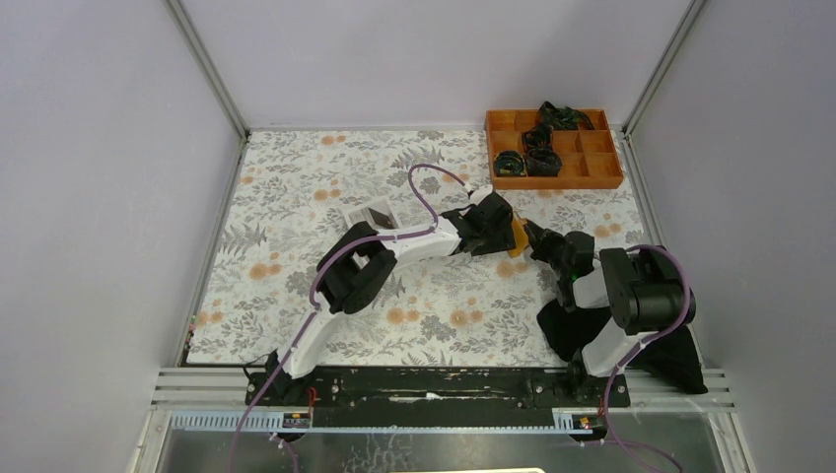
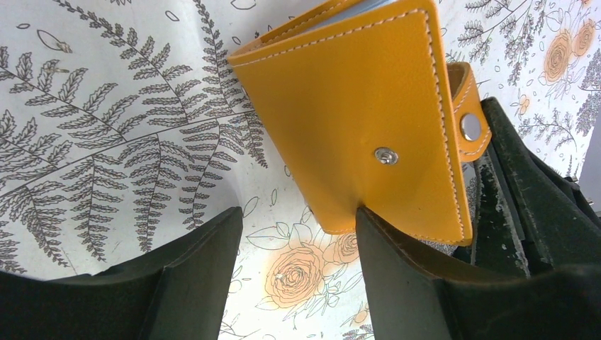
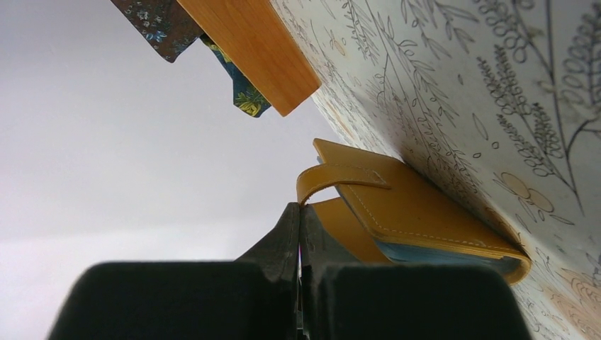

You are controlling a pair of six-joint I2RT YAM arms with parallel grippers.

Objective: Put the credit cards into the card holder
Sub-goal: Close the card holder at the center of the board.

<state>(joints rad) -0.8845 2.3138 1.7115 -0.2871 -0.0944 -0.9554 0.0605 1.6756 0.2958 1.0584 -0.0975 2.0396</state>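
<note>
1. Now, the small orange-tan leather folding card holder [image 2: 361, 120] is held up folded over the floral-printed surface [image 2: 106, 106] by the right gripper, between the two grippers. The pale grey-blue edges of thin plastic credit cards [image 3: 439, 255] are showing inside it.
2. The left gripper [image 2: 298, 212] is standing wide open and is holding nothing. The holder is ahead of it and toward the right of its wrist view. The finger on that side is meeting the holder's near corner, so the holder is not sitting inside the gap.
3. The right gripper [image 3: 299, 212] is fully closed, and its tips are pointing at the holder's opening edge. The free end of the orange clasp strap [image 2: 464, 99] is pinched between those tips.
4. The strap is hanging unfastened past the edge, apart from the metal stud [image 2: 386, 155] on the face, and it is lying on the right gripper's side. So, in my judgement, the right arm is nearer. The coming move is asking for the strap to be folded over the face toward the stud.
</note>
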